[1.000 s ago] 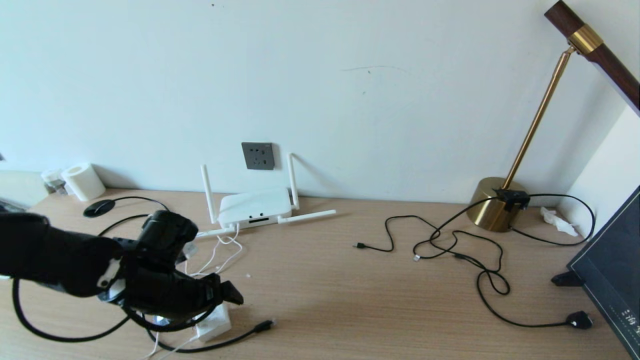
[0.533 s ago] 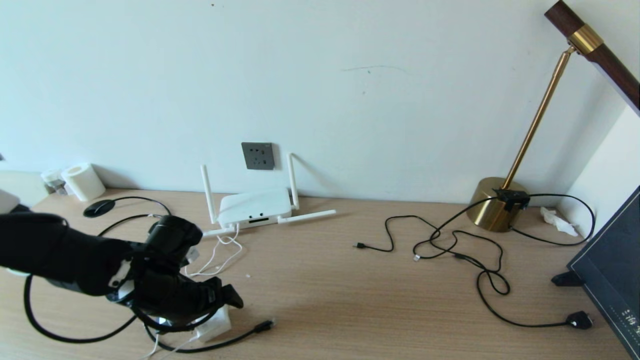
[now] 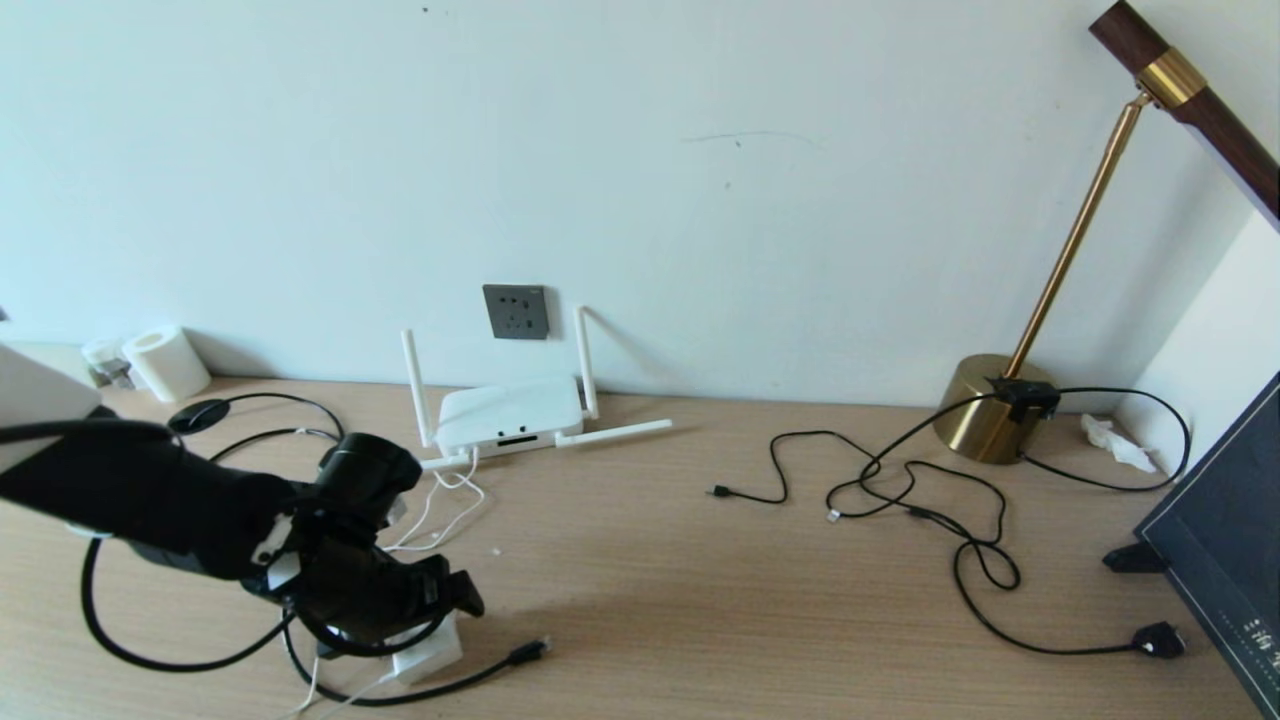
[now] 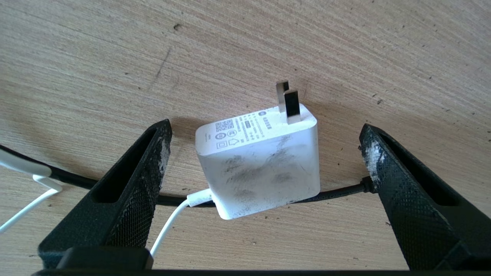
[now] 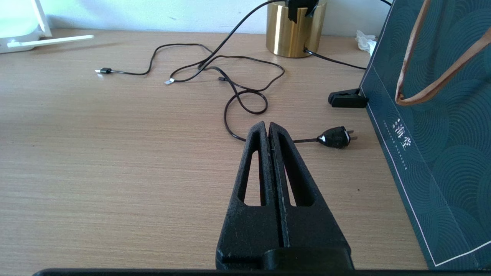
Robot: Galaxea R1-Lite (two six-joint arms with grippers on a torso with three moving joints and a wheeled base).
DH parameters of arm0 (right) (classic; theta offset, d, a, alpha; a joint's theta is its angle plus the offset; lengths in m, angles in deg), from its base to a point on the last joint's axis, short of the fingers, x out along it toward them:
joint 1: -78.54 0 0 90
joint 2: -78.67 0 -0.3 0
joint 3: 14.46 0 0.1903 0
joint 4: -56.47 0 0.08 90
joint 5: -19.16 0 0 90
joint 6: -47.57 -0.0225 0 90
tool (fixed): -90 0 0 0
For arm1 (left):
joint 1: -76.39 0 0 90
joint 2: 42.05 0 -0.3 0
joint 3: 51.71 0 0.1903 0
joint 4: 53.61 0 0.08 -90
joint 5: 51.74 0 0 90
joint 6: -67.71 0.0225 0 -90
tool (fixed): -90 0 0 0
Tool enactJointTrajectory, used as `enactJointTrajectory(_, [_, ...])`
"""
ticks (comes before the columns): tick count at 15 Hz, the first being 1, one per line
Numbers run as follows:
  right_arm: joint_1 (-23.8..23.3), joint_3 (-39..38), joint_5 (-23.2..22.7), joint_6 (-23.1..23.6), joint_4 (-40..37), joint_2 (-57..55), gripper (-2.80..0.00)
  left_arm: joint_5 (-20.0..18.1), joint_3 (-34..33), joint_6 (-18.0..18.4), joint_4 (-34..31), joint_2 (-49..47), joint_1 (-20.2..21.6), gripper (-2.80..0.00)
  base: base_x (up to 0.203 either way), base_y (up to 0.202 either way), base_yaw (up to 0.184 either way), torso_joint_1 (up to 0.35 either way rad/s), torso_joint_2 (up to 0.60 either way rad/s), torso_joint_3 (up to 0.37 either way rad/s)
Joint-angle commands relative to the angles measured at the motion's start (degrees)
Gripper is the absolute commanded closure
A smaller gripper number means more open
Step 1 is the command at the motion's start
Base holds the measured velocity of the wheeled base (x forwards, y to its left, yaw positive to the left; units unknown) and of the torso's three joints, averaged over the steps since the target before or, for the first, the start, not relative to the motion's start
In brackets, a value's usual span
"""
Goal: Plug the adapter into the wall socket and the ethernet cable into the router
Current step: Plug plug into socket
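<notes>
A: Where is the left tool (image 4: 264,153)?

B: Low over the near left part of the surface (image 3: 700,600); its fingers (image 4: 130,180) are spread wide, one on each side of the adapter (image 4: 261,165), neither touching it.

A: And the adapter itself?

B: It lies on the surface with its two metal prongs pointing away from the wrist camera; its thin white cord (image 4: 168,218) leaves the end opposite the prongs; the ethernet cable (image 4: 337,189) runs under or just behind it, and its plug (image 3: 528,652) lies just to the adapter's right in the head view.

A: The router (image 3: 510,415)?

B: Against the wall, well behind the adapter; the wall socket (image 3: 516,311) sits on the wall just above it, with nothing plugged in.

A: The right tool (image 5: 268,128)?

B: Pressed together, holding nothing, over the right part of the surface; a thin black cord with a small plug (image 5: 335,137) lies just beyond its tip, near a dark green bag (image 5: 433,134) and a brass lamp base (image 5: 295,32).
</notes>
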State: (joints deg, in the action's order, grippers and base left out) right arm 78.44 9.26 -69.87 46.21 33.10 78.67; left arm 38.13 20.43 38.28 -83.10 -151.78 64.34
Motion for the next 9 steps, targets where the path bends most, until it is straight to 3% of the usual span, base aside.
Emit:
enactJointTrajectory(1, [0.01,0.0,0.0,-0.04,0.0,0.0,0.0,-0.31,-0.34,-0.46,-0.12,-0.22,-0.17,-2.8,0.0,0.0,0.0,0.0,0.0,0.0])
enactJointTrajectory(5, [0.01,0.0,0.0,0.03,0.0,0.0,0.0,-0.15,-0.99,-0.37,-0.03,0.23,-0.26,-2.8,0.0,0.0,0.0,0.0,0.0,0.0])
enactJointTrajectory(6, [0.01,0.0,0.0,-0.04,0.0,0.0,0.0,-0.04,-0.96,-0.37,-0.03,0.06,-0.26,0.0,0.0,0.0,0.0,0.0,0.0,0.0])
enactJointTrajectory(9, [0.01,0.0,0.0,-0.05,0.0,0.0,0.0,0.05,-1.13,-0.29,0.06,-0.51,-0.26,0.0,0.0,0.0,0.0,0.0,0.0,0.0])
